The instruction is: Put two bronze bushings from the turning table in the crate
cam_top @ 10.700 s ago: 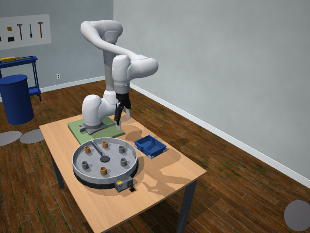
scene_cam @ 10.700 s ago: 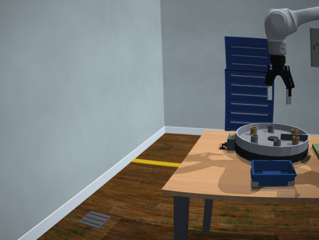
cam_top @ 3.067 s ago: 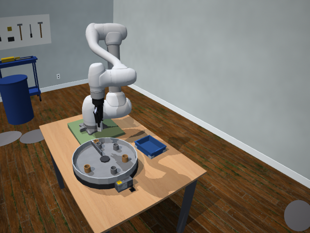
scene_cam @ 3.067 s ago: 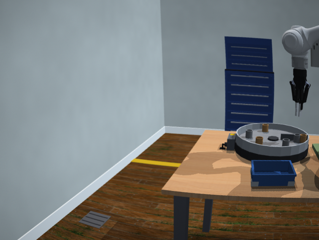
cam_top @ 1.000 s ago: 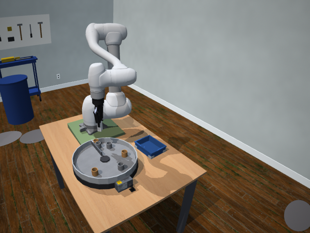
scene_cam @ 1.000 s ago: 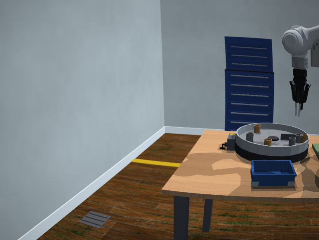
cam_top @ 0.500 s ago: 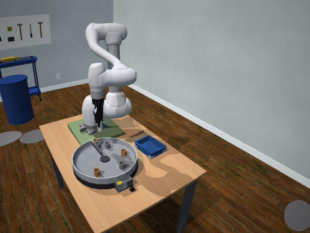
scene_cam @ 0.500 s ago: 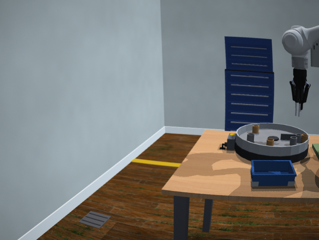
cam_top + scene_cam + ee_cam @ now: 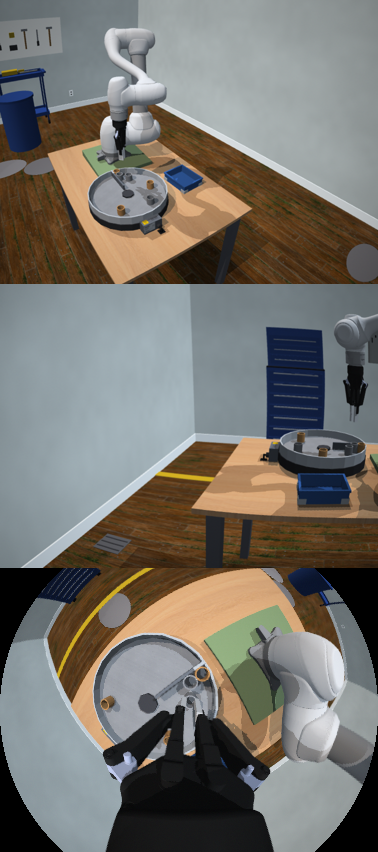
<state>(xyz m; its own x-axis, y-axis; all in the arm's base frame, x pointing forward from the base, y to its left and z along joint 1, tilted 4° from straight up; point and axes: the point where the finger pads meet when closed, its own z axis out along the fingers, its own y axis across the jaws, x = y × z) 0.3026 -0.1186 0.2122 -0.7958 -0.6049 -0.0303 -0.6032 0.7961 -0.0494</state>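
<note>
The round grey turning table (image 9: 122, 220) (image 9: 323, 461) carries three upright bronze bushings. One bronze bushing (image 9: 116, 171) (image 9: 361, 447) (image 9: 202, 674) is by the rim and the bar, another (image 9: 150, 184) (image 9: 322, 452) is on the crate side, and a third (image 9: 121, 210) (image 9: 300, 437) (image 9: 107, 703) is at the front. Grey bushings (image 9: 128, 177) (image 9: 150, 200) (image 9: 348, 450) (image 9: 297, 447) (image 9: 190, 682) stand there too. The blue crate (image 9: 174, 182) (image 9: 323, 496) shows no bushing inside. My gripper (image 9: 121, 158) (image 9: 352, 420) is shut, its fingertips a narrow gap apart with nothing between, above the turning table's robot side.
A fixed dark bar (image 9: 118, 180) reaches from the turning table's rim towards its hub (image 9: 128, 193) (image 9: 148, 703). A grey box (image 9: 151, 224) (image 9: 273, 451) stands against the outer wall at the front. The arm's base stands on a green mat (image 9: 91, 160) (image 9: 235, 653).
</note>
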